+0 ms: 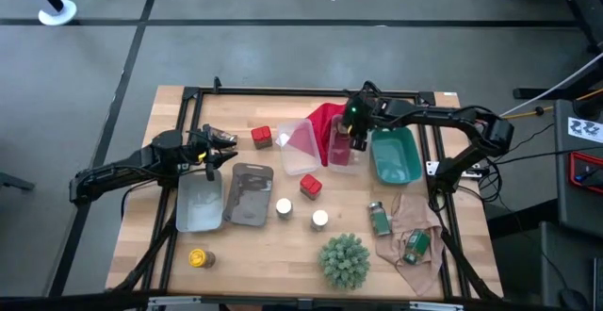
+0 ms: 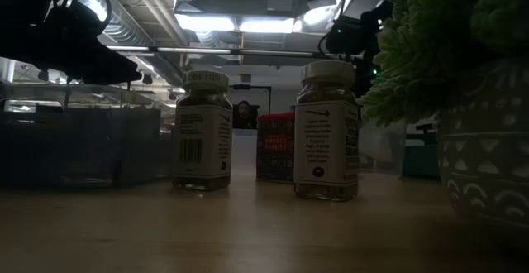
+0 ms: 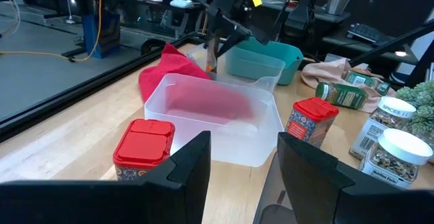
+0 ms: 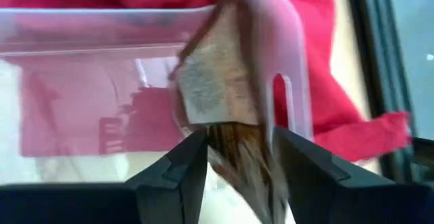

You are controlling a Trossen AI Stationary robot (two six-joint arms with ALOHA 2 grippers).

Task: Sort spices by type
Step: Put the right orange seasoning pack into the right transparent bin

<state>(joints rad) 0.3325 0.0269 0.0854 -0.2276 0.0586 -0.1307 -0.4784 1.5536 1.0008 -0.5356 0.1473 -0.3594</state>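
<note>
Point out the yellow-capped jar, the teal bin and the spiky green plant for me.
yellow-capped jar (image 1: pixel 198 257): high view, on its cap.
teal bin (image 1: pixel 412 172): high view, on its right wall.
spiky green plant (image 1: pixel 344 260): high view, middle of the foliage.

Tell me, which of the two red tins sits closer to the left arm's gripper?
The red tin near the table's back edge, beside the left gripper; the other red tin stands farther away, near the white-topped jars.

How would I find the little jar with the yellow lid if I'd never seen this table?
Start at the spiky green plant on the table's near edge, then look along that edge toward the left arm's side. Past the two grey trays, the yellow-capped jar sits alone near the corner. It is the only spice with a yellow top, and nothing stands beside it.
</note>
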